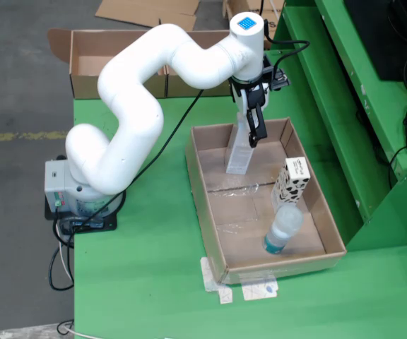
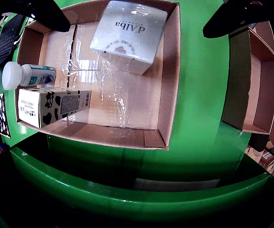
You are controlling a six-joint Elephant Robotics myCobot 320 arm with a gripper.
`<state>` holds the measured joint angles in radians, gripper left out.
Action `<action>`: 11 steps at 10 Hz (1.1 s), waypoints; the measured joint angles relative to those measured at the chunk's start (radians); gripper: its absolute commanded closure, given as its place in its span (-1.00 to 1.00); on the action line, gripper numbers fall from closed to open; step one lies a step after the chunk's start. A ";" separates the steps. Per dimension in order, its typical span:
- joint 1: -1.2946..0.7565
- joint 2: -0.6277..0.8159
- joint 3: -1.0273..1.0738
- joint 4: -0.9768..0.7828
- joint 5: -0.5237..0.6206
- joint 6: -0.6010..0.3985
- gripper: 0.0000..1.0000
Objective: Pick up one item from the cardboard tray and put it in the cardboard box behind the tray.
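Observation:
An open cardboard tray [image 1: 202,201] lies on the green table. In it stand a tall white d'Alba box [image 1: 238,152], a cow-patterned carton [image 1: 292,181] and a clear bottle with a white cap [image 1: 282,229]. My gripper [image 1: 255,127] hangs just above the top of the white box at the tray's far end. In the wrist view the two black fingers [image 2: 46,14] are spread wide, with the white box [image 2: 127,31] below and between them, untouched. The carton [image 2: 51,107] and the bottle [image 2: 27,75] lie at the left of that view. The gripper [image 2: 136,28] is open and empty.
A second cardboard box [image 1: 119,67], open, stands behind the tray at the table's far left edge; it shows at the right of the wrist view [image 2: 260,85]. A raised green ledge [image 1: 331,106] runs along the right. The arm's base [image 1: 76,191] stands on the table's left edge.

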<state>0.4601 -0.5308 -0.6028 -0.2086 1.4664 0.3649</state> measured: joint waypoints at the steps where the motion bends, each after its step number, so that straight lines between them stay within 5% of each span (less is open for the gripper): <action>1: 0.002 -0.020 0.038 -0.018 0.000 0.000 -1.00; 11: -0.017 -0.072 0.068 -0.023 0.009 -0.008 -1.00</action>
<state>0.4433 -0.6028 -0.5353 -0.2316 1.4757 0.3573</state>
